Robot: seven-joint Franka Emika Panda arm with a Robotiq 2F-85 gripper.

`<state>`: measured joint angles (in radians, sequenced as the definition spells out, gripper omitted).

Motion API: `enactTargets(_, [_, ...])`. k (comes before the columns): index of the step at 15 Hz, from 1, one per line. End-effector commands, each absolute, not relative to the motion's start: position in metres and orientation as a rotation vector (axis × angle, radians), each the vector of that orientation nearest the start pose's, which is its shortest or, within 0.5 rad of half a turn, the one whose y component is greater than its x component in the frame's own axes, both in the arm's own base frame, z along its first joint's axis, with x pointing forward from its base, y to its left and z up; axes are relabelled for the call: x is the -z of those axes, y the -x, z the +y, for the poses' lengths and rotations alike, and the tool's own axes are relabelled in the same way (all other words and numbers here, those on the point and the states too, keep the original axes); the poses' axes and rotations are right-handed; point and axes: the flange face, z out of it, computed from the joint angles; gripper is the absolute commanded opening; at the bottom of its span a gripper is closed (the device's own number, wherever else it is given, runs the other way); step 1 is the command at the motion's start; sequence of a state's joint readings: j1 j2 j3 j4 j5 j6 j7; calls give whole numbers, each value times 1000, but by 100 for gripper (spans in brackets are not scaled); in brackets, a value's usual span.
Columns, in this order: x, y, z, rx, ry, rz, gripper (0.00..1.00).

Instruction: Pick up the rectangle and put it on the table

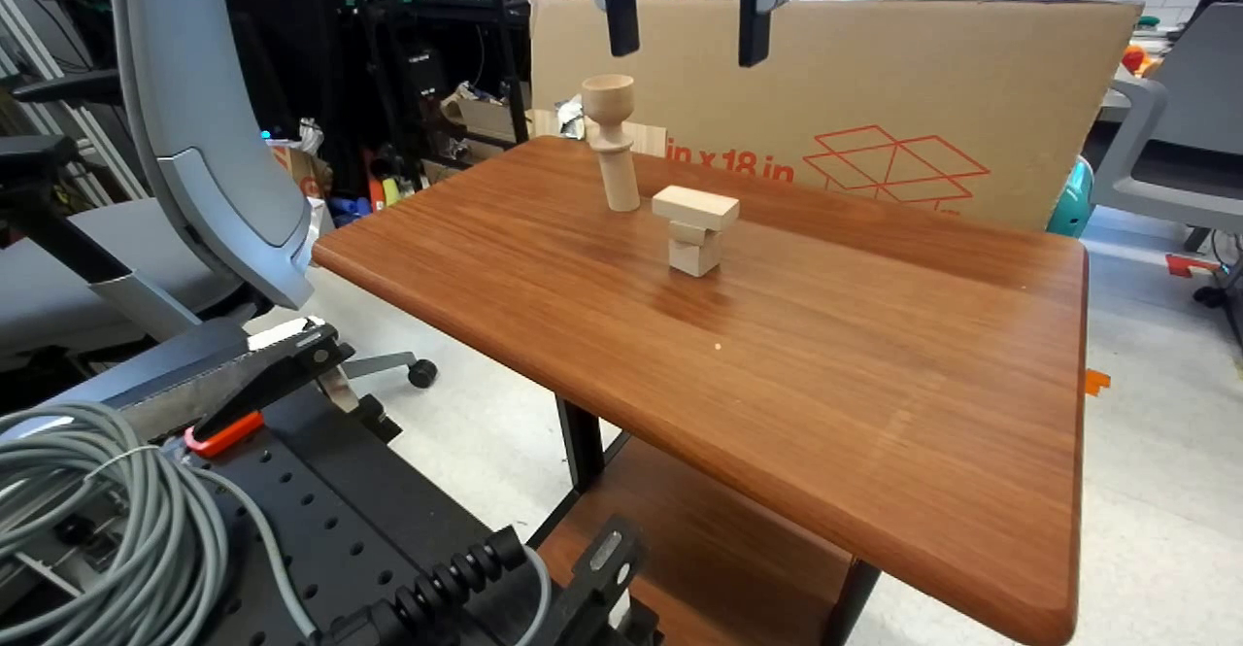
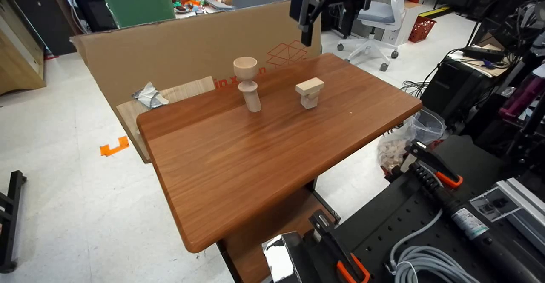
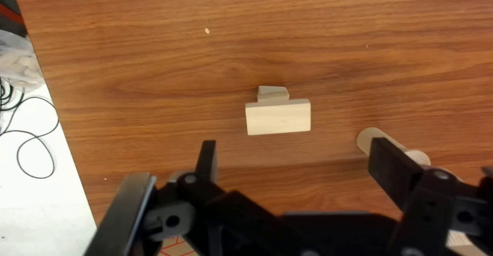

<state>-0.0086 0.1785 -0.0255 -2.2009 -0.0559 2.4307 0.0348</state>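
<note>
Wrist view: gripper (image 3: pixel 294 152) wide and empty, rectangle (image 3: pixel 278 118) perched on narrower blocks (image 3: pixel 273 94), and a low, crooked grab could topple everything!

"What do we have for a surface?"

"We have a table (image 1: pixel 874 384) with a reddish-brown, wood-grain top, rounded corners and black legs (image 1: pixel 580 442) — and a darker band (image 2: pixel 183 115) along one long edge in both exterior views."

"And what do we see resting right on it?"

"We see a pale wooden block (image 1: pixel 693 257), the bottom of a small stack (image 1: pixel 694 232), and near it, not touching, a turned wooden piece (image 1: pixel 614 146) with a cup-shaped top, standing on end."

"Anything smaller?"

"A pale speck (image 1: pixel 718 346) — we find it apart from both"
</note>
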Motion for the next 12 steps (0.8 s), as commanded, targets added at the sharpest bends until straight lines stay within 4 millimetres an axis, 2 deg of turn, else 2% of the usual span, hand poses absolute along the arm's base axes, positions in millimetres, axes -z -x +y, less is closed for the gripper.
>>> enactTargets(1, [-278,-581,-15,-2,3216,-51,100])
enactTargets(6, [-234,-597,-13,-118,3256,-80,100])
enactTargets(8, [-224,-602,-12,-151,3262,-95,100])
enactTargets(12, [-217,-612,-8,-190,3262,-116,100])
